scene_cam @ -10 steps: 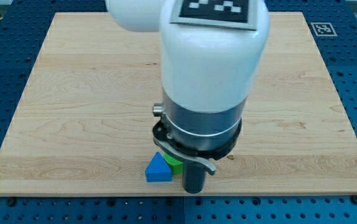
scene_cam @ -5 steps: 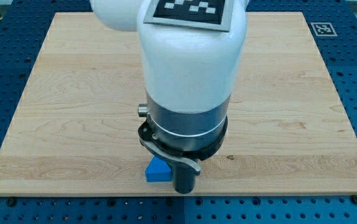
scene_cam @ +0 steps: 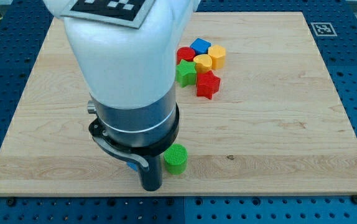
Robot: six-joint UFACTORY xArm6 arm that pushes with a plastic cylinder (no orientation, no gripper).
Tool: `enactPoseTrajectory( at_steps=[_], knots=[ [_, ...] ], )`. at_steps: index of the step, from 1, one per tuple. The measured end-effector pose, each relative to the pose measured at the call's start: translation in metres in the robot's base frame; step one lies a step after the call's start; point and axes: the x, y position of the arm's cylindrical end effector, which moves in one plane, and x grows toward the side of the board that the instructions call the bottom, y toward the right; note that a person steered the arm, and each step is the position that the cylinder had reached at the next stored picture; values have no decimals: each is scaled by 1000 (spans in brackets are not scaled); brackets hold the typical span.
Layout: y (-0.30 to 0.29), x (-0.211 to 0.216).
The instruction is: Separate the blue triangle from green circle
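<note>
My tip [scene_cam: 152,187] at board [scene_cam: 278,143] bottom edge, no jaws. Green circle [scene_cam: 176,158] just beside, at 2 o'clock. Blue triangle [scene_cam: 132,166] mostly hidden behind arm [scene_cam: 125,68]. Black-white marker [scene_cam: 321,28] unreadable. Block cluster [scene_cam: 200,63] at 1 o'clock, well apart.

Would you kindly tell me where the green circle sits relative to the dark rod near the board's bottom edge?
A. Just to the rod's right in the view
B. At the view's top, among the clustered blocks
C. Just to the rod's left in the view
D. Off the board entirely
A: the green circle stands on the wooden board immediately to the view's right of my tip.
</note>
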Motion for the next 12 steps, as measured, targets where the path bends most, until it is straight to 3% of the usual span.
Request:
enactPoseTrajectory(
  at_steps=[6,12],
  knots=[
    [-19,-4],
    [18,1]
  ],
)
